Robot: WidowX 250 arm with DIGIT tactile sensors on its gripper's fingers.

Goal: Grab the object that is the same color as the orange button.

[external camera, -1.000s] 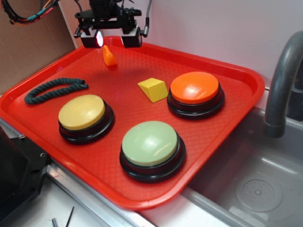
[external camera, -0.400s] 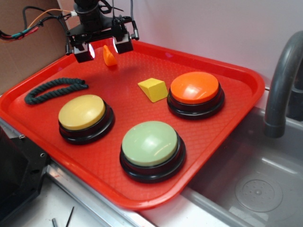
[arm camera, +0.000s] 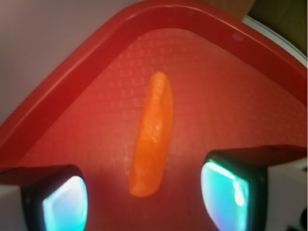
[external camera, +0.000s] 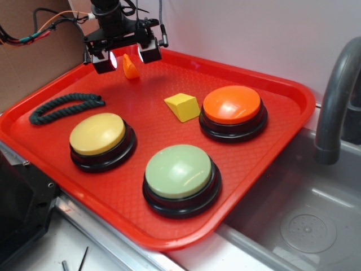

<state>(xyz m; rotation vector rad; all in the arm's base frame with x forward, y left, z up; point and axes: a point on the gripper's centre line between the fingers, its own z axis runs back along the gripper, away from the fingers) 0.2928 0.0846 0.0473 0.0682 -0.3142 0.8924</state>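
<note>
Red tray (external camera: 271,84) holds everything: three dome buttons, a block, a rope, the small piece. The object (external camera: 131,66), a small orange curved wedge, lies at the tray's far left corner near the rim, tip up. In the wrist view it (arm camera: 153,134) shows as a long orange sliver on the textured tray floor between the two lit fingertips (arm camera: 63,204). Gripper (external camera: 122,57) hovers over it, jaws wide, one pad each side, not touching; height above the tray hard to judge. Orange button (external camera: 232,106) right side, well apart. Yellow wedge block (external camera: 183,106) just left of it. Yellow button (external camera: 98,135) and pale green button (external camera: 179,172) near front. Dark green rope (external camera: 63,106) left, lying curled.
</note>
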